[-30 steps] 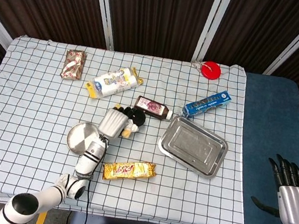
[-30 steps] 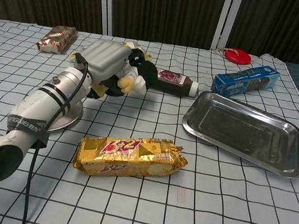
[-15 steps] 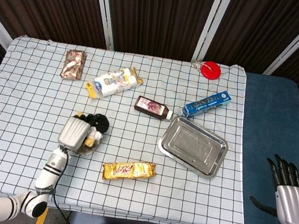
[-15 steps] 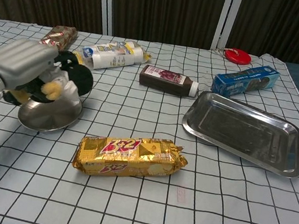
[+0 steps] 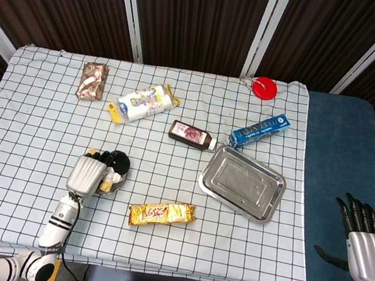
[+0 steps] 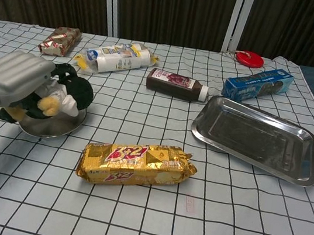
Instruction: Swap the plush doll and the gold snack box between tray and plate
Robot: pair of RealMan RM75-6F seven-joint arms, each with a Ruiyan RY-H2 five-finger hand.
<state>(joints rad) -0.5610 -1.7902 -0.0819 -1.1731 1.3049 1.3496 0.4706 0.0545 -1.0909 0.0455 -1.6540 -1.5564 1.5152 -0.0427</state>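
My left hand (image 5: pixel 88 174) (image 6: pixel 14 76) grips the black and yellow plush doll (image 5: pixel 115 164) (image 6: pixel 69 92) and holds it low over the round metal plate (image 6: pixel 49 127) at the table's left front. Whether the doll touches the plate I cannot tell. The gold snack box (image 5: pixel 161 213) (image 6: pixel 136 164) lies flat on the cloth near the front edge, between plate and tray. The rectangular metal tray (image 5: pixel 242 183) (image 6: pixel 257 138) sits to the right with nothing in it. My right hand (image 5: pixel 366 240) hangs over the blue surface beside the cloth, fingers apart and holding nothing.
A brown sauce bottle (image 5: pixel 191 135) (image 6: pixel 177 83) lies behind the tray. A blue box (image 5: pixel 260 130) (image 6: pixel 258 83), a red disc (image 5: pixel 264 88), a white and yellow packet (image 5: pixel 143 102) (image 6: pixel 115 56) and a red-gold wrapped packet (image 5: pixel 92 80) (image 6: pixel 60 40) lie along the back.
My left hand has carried the doll from the table's middle leftward over the plate. The right hand has stayed put.
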